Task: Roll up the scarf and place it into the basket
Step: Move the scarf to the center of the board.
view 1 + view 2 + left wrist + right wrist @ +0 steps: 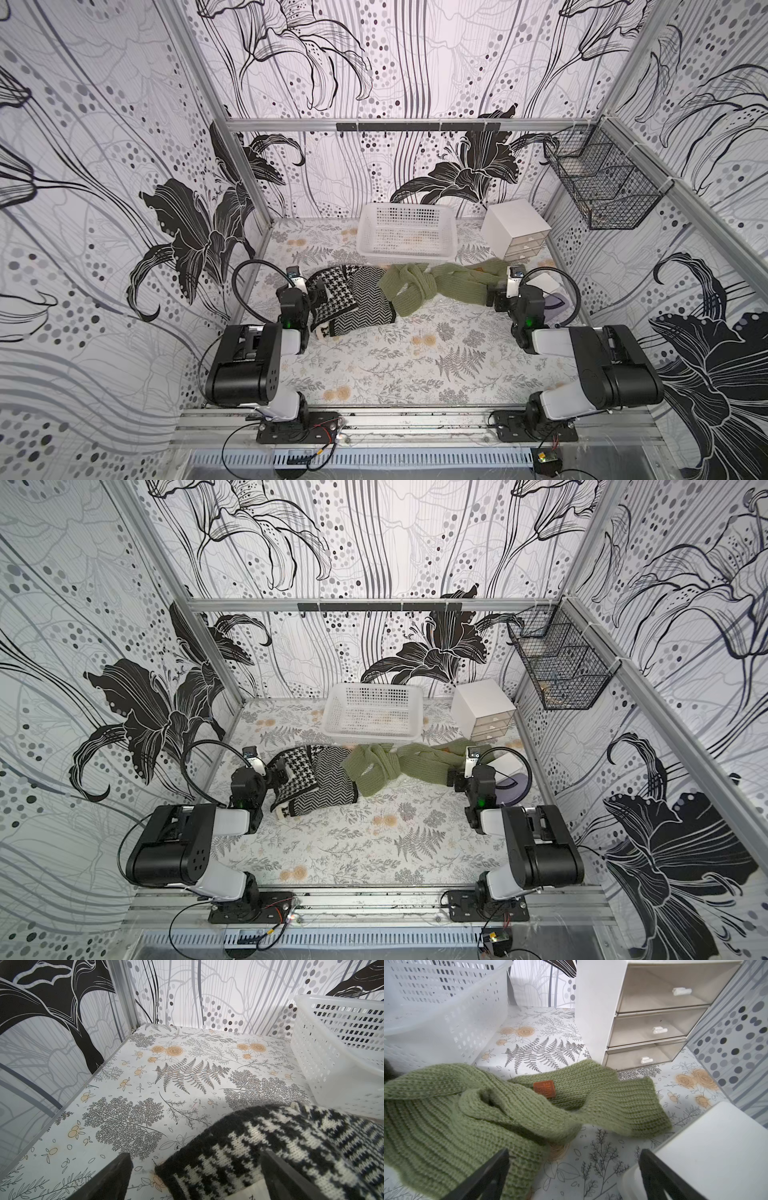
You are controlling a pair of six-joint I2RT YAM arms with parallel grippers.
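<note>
Two scarves lie bunched side by side in front of the white perforated basket (405,254) (370,732) at the back of the table. The green knitted scarf (440,282) (399,762) (488,1115) carries an orange tag. To its left is a black-and-white patterned scarf (353,299) (320,781) (291,1147). My left gripper (318,291) (195,1176) is open at the patterned scarf's left end, with a corner of it between the fingers. My right gripper (494,297) (573,1172) is open at the green scarf's right end, with one finger over its edge.
A small white drawer box (515,224) (596,1012) stands right of the basket. A black wire basket (602,183) hangs on the right wall. A white lidded container (544,282) (716,1147) sits close beside the right gripper. The cage walls close in on both sides.
</note>
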